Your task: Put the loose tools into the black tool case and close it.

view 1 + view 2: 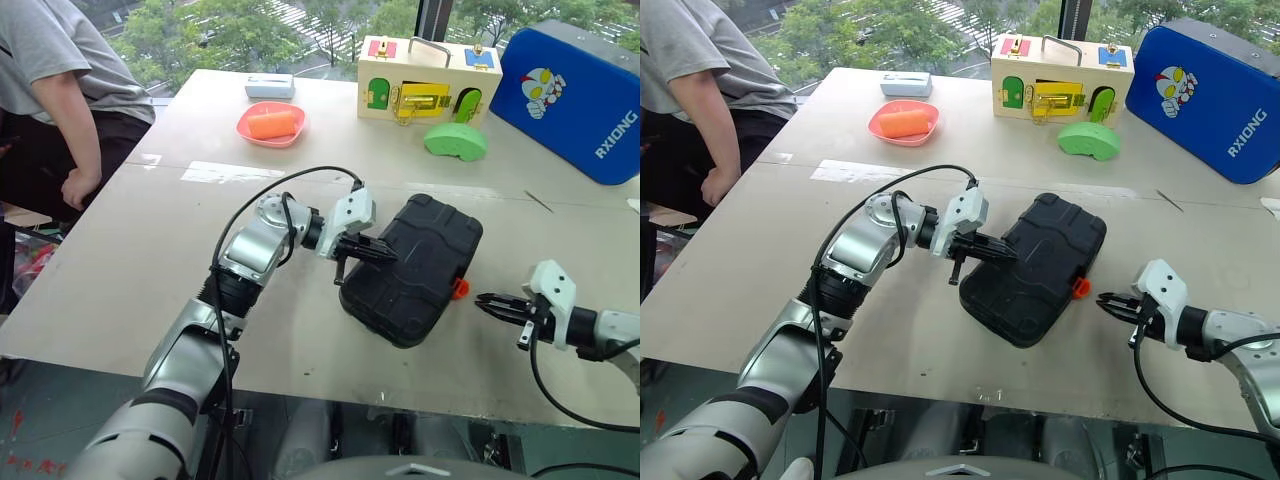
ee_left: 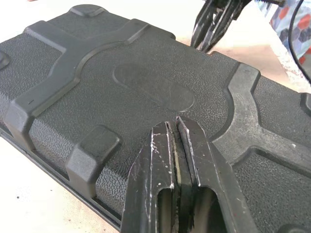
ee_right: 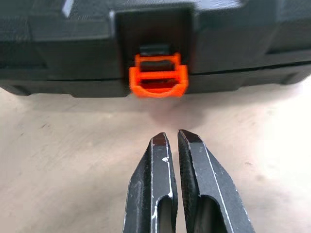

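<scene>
With the left gripper (image 1: pixel 368 250) pinched empty, pinning the black tool case (image 1: pixel 415 268), your empty, pinched right gripper (image 1: pixel 492 303) faces the orange latch (image 3: pixel 158 80).

The black tool case (image 1: pixel 415 268) is matt moulded plastic with a pebbled grain and smoother raised ribs, and its orange latch (image 3: pixel 158 76) is glossier plastic. The bench (image 1: pixel 150 240) looks like smooth, pale matt board. At its far edge stands a painted wooden box (image 1: pixel 428 80), beside a blue padded case (image 1: pixel 575 95) with a slight sheen.
</scene>
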`<state>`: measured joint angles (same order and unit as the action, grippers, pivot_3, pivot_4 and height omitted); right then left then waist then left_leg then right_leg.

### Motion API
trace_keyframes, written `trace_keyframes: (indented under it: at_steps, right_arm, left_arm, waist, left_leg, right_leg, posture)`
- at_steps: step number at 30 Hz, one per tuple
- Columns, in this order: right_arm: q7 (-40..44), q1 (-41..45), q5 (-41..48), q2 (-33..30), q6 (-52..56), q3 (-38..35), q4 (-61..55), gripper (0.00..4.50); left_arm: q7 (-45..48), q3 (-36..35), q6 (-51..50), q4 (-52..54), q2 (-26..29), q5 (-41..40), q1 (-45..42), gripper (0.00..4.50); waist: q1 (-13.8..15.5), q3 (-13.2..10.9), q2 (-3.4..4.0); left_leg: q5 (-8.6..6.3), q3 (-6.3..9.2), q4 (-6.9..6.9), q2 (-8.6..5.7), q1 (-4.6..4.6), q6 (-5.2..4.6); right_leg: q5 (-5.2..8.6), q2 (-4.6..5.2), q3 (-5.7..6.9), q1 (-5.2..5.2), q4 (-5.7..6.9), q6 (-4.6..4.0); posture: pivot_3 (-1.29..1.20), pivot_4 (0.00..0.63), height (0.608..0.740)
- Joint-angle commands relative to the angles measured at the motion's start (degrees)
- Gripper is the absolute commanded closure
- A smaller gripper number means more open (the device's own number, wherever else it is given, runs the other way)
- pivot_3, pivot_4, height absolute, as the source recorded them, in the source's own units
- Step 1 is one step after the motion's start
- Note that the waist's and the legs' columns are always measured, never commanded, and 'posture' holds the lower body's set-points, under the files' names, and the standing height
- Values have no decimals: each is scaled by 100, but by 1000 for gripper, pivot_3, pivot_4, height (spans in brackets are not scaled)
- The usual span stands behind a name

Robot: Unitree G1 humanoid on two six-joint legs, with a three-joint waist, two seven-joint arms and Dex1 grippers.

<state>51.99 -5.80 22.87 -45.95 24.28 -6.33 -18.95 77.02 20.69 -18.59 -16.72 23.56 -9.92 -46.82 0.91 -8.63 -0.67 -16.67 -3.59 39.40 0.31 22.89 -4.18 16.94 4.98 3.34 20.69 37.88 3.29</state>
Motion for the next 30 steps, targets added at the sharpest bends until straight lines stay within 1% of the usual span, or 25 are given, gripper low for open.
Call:
trace_keyframes:
  at_steps: [1,5,12,17,22,30]
  right_arm:
    - [-64,292,-138,131,-129,190,71,4500]
    - [-67,694,-120,246,-18,344,38,4500]
    - [-74,1090,274,309,555,239,-505,4500]
    - [-57,1228,384,272,823,217,-808,4500]
    - [3,1231,336,272,810,228,-822,4500]
    - [146,1242,339,188,655,215,-956,4500]
  left_arm:
    - [41,294,123,-187,-94,269,27,4429]
    - [49,397,317,-336,-112,484,-6,4429]
    - [44,510,630,-627,-205,752,-30,4429]
    - [-8,768,1156,-889,-327,1119,-54,4429]
    - [-42,777,1240,-1093,-505,1238,-81,4429]
    - [-42,758,1209,-1119,-575,1242,-46,4429]
  waist:
    - [3,0,-1]
    - [8,0,1]
    - [-45,1,2]
    - [-60,2,3]
    - [-53,3,4]
    - [-25,4,3]
  left_leg:
    - [0,0,1,0,-1,0]
    - [0,2,0,-3,1,0]
    - [0,0,0,0,-2,0]
    - [0,0,0,2,-5,0]
    - [0,-1,1,2,-6,0]
    - [0,-1,1,2,-6,-1]
  right_leg:
    - [0,0,0,-1,0,0]
    - [0,-1,2,0,-2,0]
    - [0,-2,-2,2,5,0]
    - [-1,-2,-4,1,7,-1]
    - [-1,-1,-5,1,7,-1]
    - [-1,-1,-6,1,8,-1]
  posture:
    - [0,150,735]
    - [0,150,735]
    - [0,150,735]
    - [0,150,735]
    - [0,150,735]
    - [0,150,735]
